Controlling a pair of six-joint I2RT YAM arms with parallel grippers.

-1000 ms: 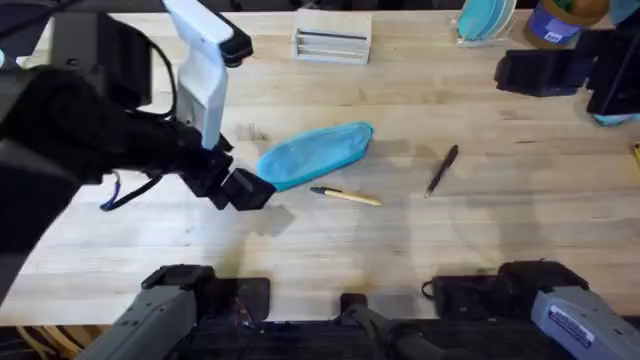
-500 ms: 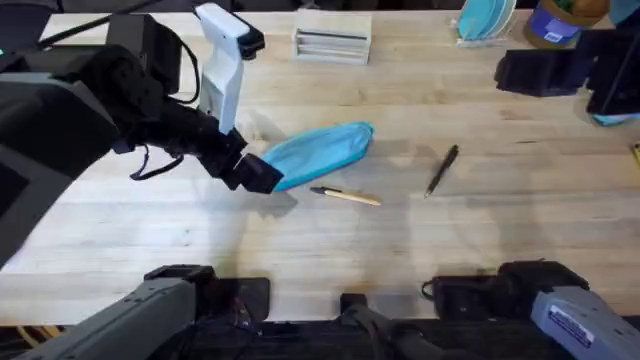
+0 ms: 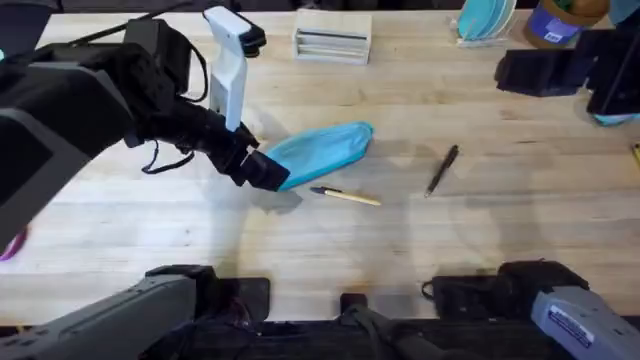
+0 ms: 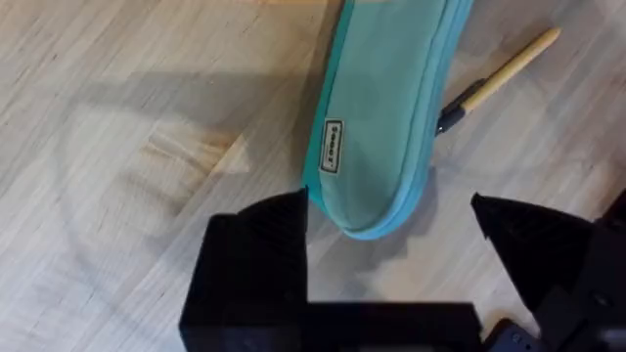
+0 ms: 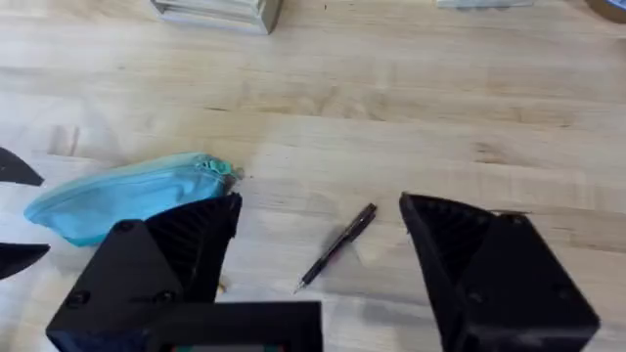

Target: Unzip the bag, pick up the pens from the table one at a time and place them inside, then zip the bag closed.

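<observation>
Two grippers: both are standing spread, neither one pinching anything.
Left gripper [image 4: 391, 244]: it is hovering at the near end of the bag [image 3: 318, 152], with one black finger [image 4: 256, 254] just beside the pouch end and the other well off to its far side.
Bag: it is lying flat on the table [image 3: 420, 250], zipper edge running along its length, a small label [image 4: 333, 157] facing up.
Tan pen [image 3: 346, 196]: it is lying just beside the bag, past the left gripper's fingertips.
Right gripper [image 5: 318, 240]: it is hanging above the table.
Dark pen [image 5: 337, 246]: it is lying between and ahead of the right gripper's fingers, well apart from the bag.
</observation>
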